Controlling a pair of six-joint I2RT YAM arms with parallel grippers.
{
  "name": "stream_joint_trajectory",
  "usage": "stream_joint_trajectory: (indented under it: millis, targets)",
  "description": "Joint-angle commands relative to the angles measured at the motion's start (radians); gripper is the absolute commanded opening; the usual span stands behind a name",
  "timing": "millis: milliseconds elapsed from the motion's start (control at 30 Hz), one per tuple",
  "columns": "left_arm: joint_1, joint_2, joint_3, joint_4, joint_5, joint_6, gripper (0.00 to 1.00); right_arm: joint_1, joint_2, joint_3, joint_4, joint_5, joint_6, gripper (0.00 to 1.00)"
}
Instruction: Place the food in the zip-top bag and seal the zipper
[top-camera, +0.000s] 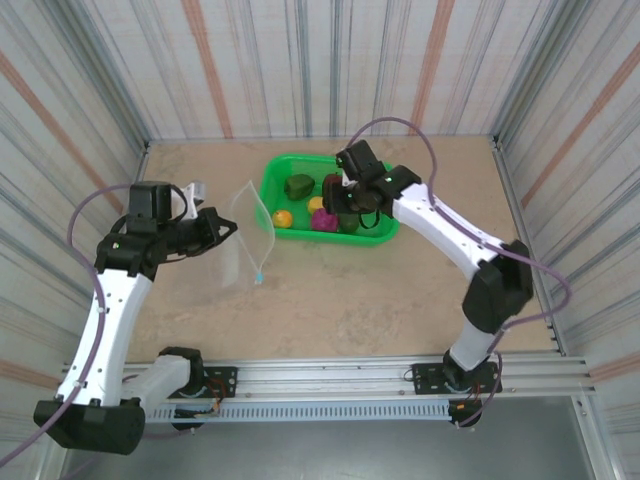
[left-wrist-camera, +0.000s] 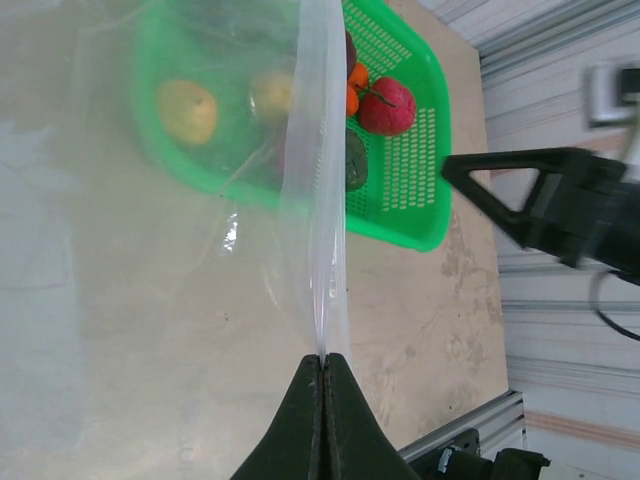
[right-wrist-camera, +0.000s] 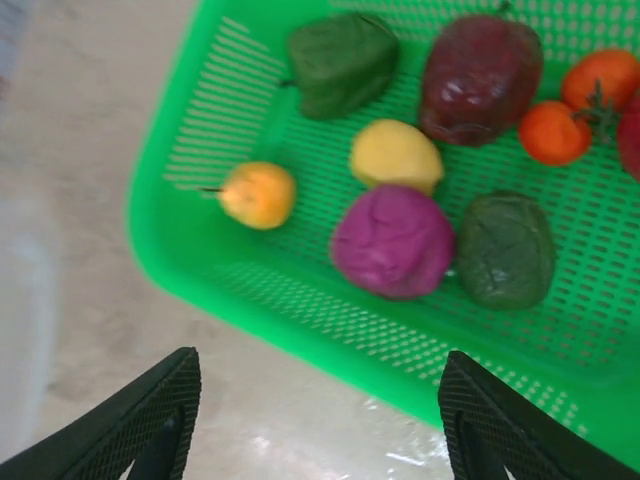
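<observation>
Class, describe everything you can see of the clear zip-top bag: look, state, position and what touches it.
The zip-top bag is thin, clear, glossy plastic with a small blue bit at one lower corner. The shut left claw pinches one edge, holding it upright beside the green basket, which shows hazily through it. It looks empty.

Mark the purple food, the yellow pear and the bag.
Purple food (right-wrist-camera: 392, 241): right wrist view, rounded top.
Yellow pear (right-wrist-camera: 258, 194): right wrist view, its body.
Zip-top bag (left-wrist-camera: 316, 200): left wrist view, upright edge.
</observation>
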Motion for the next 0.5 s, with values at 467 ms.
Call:
stream_joint_trajectory:
  millis: [467]
  targets:
    - [0.013,-0.058,0.046,-0.041,-0.131,0.025,0.0,0.007,0.151,-0.057,-0.097,0.013,-0.078,0.24]
